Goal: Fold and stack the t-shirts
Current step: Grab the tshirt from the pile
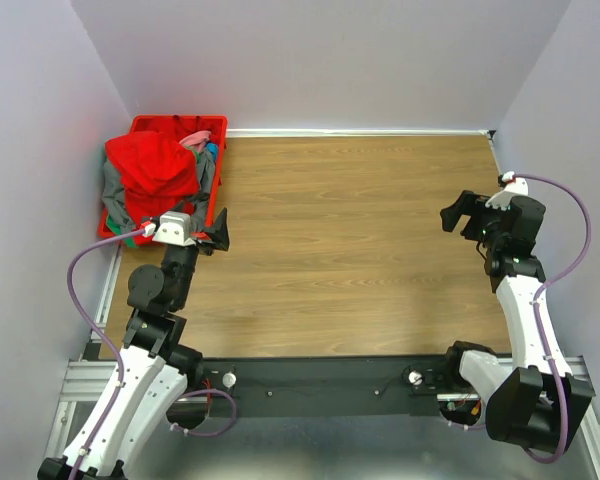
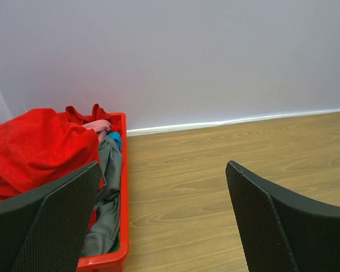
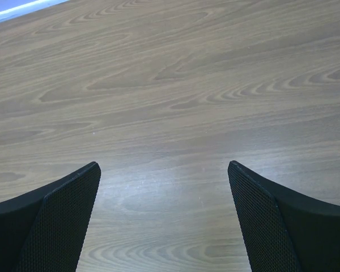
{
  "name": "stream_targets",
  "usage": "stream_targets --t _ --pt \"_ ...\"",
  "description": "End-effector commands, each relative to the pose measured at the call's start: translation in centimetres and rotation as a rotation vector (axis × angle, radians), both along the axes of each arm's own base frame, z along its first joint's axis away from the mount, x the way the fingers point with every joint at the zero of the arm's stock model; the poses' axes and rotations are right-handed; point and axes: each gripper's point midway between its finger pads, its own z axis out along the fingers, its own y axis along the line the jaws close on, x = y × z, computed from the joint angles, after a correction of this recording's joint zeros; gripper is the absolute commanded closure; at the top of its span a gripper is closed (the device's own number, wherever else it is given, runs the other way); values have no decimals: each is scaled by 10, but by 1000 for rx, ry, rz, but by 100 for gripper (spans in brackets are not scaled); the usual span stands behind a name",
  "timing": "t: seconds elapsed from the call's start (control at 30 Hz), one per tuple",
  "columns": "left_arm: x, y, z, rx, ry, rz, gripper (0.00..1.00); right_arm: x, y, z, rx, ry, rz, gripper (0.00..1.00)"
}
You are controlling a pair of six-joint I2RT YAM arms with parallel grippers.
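Soft, even, bright light throughout; a pale sheen lies on the table, shadows there faint, focus sharp.

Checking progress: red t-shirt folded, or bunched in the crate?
Bunched, not folded: the red t-shirt lies heaped over grey cloth in the red crate, wrinkled in both views.

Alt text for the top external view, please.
A red crate heaped with crumpled t-shirts, a red one on top, sits at the far-left corner of a wooden table. The left gripper is open just beside the crate; the right gripper is open over the table's right side.
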Motion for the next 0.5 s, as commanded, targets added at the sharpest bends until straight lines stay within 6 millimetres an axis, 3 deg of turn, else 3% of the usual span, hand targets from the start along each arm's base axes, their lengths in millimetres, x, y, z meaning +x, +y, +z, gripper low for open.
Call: stream_targets --t 0.0,0.23,0.47 --pt "-3 6 14 -13 -45 29 2 4 2 25 1 -67 19 0" --pt "-2 6 12 -11 -38 30 2 0 16 21 -13 -73 119 0" --pt "-1 4 15 -18 -27 23 2 -15 48 10 -69 -89 382 0"
